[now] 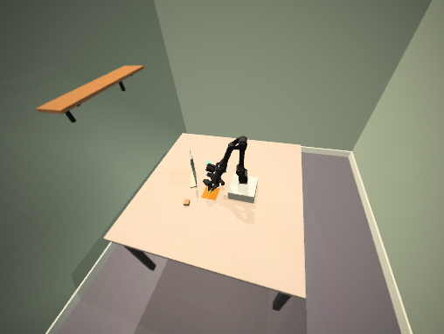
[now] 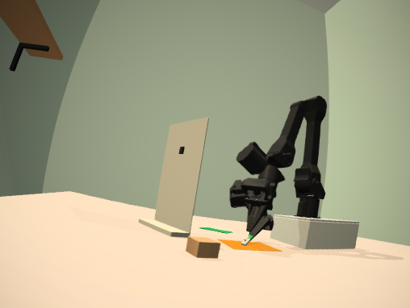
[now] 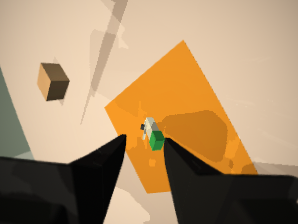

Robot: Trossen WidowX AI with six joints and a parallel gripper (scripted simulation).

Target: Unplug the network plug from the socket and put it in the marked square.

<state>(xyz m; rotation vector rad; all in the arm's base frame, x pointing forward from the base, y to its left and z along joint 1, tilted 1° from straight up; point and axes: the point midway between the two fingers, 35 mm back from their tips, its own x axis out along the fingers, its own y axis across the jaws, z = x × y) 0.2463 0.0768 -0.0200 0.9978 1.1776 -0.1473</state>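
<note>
The plug, white with a green rear part (image 3: 156, 140) (image 2: 245, 242), is out of the socket. It is over the orange square (image 1: 210, 196) (image 2: 266, 247) (image 3: 175, 75), tilted in the exterior view, with its white end low at the square. My gripper (image 3: 145, 140) is open around the plug's green part, pointing down. In the wrist view the right finger is at the plug's side, perhaps touching; a gap shows to the left finger. The upright panel (image 2: 177, 181) (image 1: 193, 170) has a dark, empty socket opening (image 2: 181, 150).
A brown block (image 1: 186, 202) (image 2: 202, 247) (image 3: 53, 81) lies beside the orange square. A flat green patch (image 2: 216, 230) lies on the table behind the square. The arm's pale base box (image 1: 243, 189) (image 2: 331, 234) is on the other side. A shelf (image 1: 93, 87) hangs on the wall.
</note>
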